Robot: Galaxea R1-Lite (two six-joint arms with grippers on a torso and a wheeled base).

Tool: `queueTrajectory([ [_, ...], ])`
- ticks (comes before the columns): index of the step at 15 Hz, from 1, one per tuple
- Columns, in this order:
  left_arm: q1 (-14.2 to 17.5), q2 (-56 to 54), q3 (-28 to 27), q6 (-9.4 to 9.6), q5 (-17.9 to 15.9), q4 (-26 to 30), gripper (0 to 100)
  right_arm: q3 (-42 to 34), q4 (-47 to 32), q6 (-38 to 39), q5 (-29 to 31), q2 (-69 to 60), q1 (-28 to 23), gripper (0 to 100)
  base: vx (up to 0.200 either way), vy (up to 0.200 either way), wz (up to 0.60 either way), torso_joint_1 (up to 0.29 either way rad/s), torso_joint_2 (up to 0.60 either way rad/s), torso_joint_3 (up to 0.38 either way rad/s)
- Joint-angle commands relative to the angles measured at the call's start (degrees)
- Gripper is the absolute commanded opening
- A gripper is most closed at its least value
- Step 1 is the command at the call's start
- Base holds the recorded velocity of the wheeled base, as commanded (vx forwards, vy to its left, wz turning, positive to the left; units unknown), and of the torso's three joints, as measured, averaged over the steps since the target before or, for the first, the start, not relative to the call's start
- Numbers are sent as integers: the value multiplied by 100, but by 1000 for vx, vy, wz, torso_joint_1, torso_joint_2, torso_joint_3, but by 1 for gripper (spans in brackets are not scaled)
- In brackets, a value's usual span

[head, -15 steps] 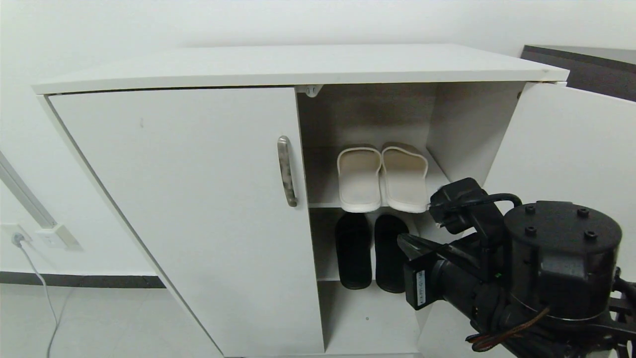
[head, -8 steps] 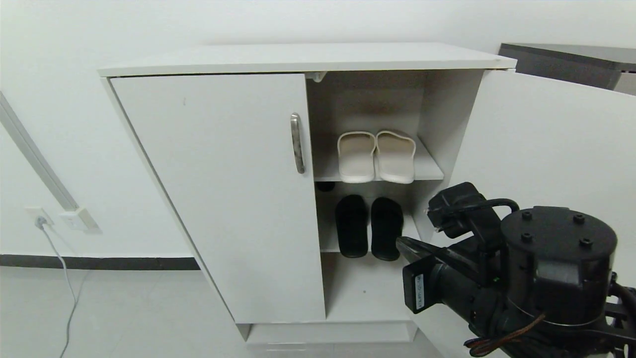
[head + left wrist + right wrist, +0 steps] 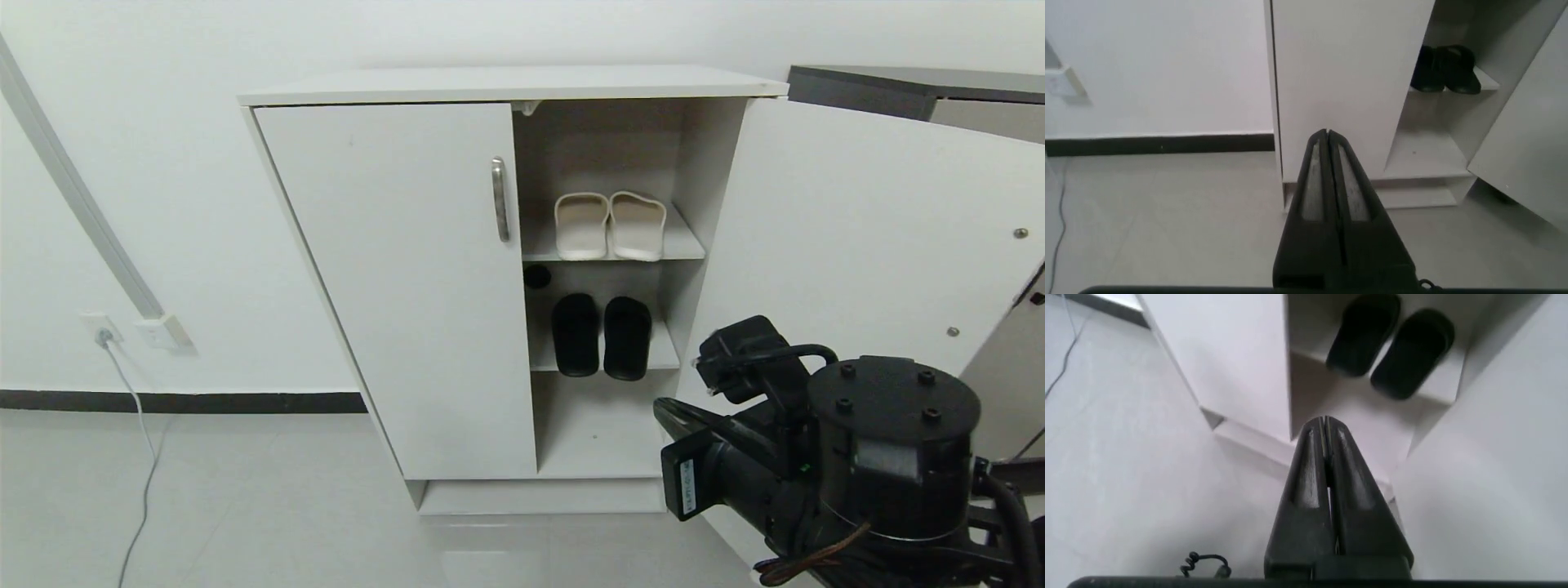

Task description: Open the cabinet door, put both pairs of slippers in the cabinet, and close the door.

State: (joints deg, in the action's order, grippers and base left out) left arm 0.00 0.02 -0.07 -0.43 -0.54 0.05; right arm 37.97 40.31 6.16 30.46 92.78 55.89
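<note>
The white cabinet stands against the wall with its left door closed and its right door swung wide open. A beige pair of slippers lies on the upper shelf. The black pair lies on the shelf below, also seen as black slippers and black slippers. My right gripper is shut and empty, low in front of the open door's inner face. In its own wrist view the right gripper points at the cabinet's base. My left gripper is shut and empty, facing the closed left door.
A metal handle sits on the closed door's edge. A wall socket with a trailing cable is at the left. Grey furniture stands behind the open door. Bare tiled floor spreads before the cabinet.
The whole picture has shifted: the camera has backed away, so the cabinet looks smaller and more floor shows. Slippers and doors keep their places; the grippers have moved back with the camera.
</note>
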Motion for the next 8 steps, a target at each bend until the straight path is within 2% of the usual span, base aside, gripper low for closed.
queueTrajectory([
  [1,0,-2,-1,-1,1,4,0,-18,3,0,3,29,0,0,0,0,0,0,0,0],
  [8,0,-2,-1,-10,10,4,0,-18,3,0,12,38,0,0,0,0,0,0,0,0],
])
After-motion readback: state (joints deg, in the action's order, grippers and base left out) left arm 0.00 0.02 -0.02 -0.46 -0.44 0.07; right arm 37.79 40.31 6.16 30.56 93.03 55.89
